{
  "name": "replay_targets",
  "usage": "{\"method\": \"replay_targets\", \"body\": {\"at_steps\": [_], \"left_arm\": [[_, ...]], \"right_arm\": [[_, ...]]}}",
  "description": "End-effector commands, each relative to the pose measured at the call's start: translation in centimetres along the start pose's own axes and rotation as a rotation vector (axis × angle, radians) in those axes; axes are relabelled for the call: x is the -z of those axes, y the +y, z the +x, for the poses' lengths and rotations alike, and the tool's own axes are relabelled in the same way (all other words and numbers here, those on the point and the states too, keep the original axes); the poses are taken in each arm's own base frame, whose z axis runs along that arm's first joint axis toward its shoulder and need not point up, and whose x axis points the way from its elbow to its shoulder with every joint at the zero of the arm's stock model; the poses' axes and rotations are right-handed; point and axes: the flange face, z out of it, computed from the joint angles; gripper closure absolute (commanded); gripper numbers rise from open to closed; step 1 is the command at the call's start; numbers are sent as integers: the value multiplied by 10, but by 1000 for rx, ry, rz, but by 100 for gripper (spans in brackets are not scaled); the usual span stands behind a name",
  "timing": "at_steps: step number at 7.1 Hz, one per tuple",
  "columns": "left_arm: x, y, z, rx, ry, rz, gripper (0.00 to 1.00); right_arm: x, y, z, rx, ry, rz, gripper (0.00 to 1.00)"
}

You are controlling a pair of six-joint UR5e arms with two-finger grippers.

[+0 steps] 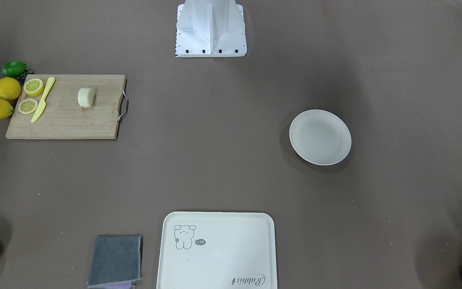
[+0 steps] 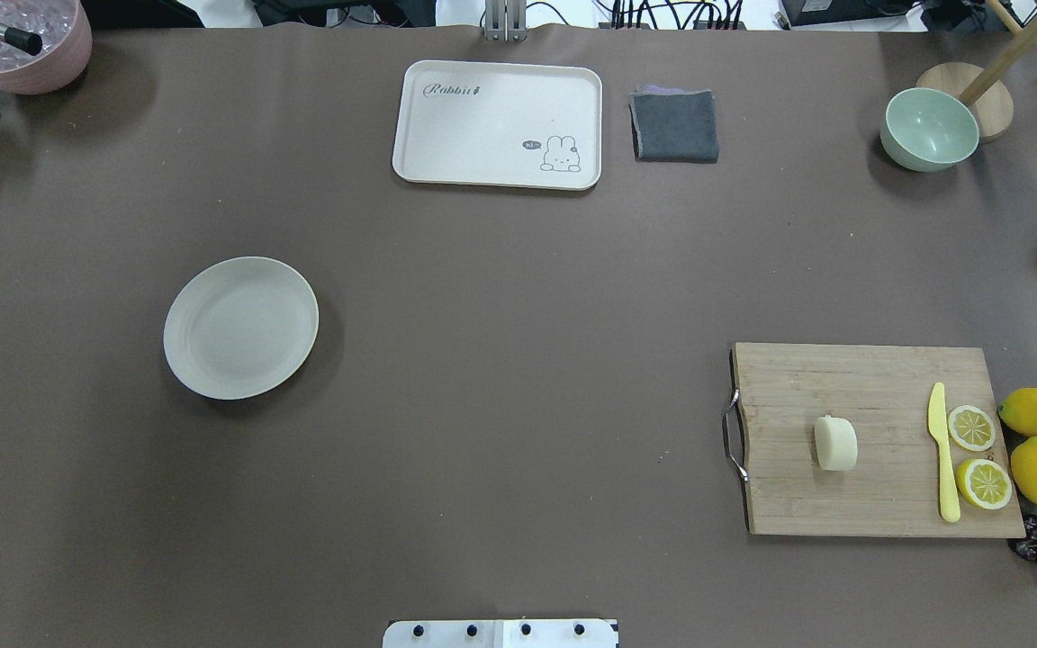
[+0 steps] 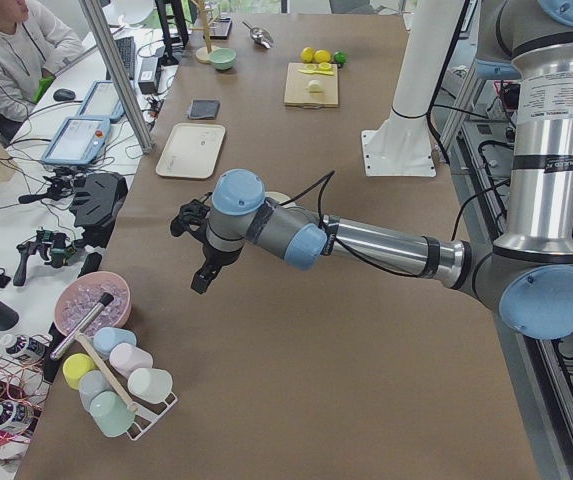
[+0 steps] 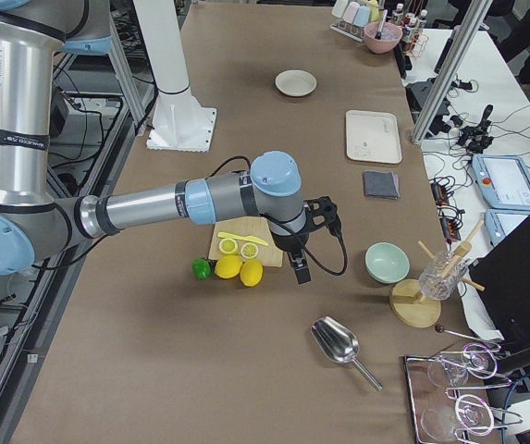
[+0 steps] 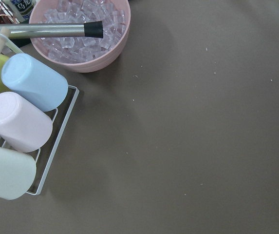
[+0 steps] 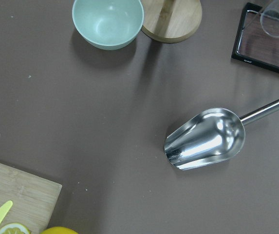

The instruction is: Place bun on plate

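Two grippers, and neither has touched anything yet: the job stands at its very start, with the reach for the bun [image 2: 835, 443] not begun. My right gripper [image 4: 300, 270] hangs above bare table just off the outer corner of the board [image 2: 870, 396], fingers pointing down; its wrist view shows only that corner, a scoop [image 6: 205, 139] and a green bowl [image 6: 108, 22] ahead of the fingers, so I cannot tell whether they are spread or pressed together. The bun lies on the board behind those fingers, toward my base, near the board's middle and apart from the knife [image 2: 943, 463] and lemon halves [image 2: 971, 427]. My left gripper [image 3: 199, 285] hovers over the other end of the table, with an ice bowl [image 5: 81, 34] and a cup rack [image 5: 27, 107] beneath it; I cannot tell its fingers' state either. The plate [image 2: 240, 328] sits bare just behind the left fingers, toward the table's middle and well apart from the bun. As I judge it, the right arm is the one for the pick: draw the fingers back over the board, centre them above the bun, make sure they are spread wider than it, lower, and pinch gently across its sides. The carry then runs the table's width, so I expect a long reach or a pass to the left fingers.
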Motion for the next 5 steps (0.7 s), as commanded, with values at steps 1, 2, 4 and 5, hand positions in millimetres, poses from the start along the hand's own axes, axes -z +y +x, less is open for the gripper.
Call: {"method": "replay_targets", "body": {"at_steps": [1, 2, 4, 5], "left_arm": [[-12, -16, 20, 25, 22, 1, 2], [-38, -32, 52, 117, 61, -34, 2], [-87, -38, 120, 191, 141, -78, 2], [-109, -36, 151, 239, 178, -102, 2]], "right_arm": [[-14, 8, 6, -64, -71, 33, 0], [-26, 2, -7, -121, -59, 8, 0], [-57, -21, -56, -162, -79, -56, 0], [-71, -30, -87, -197, -80, -68, 0]]}}
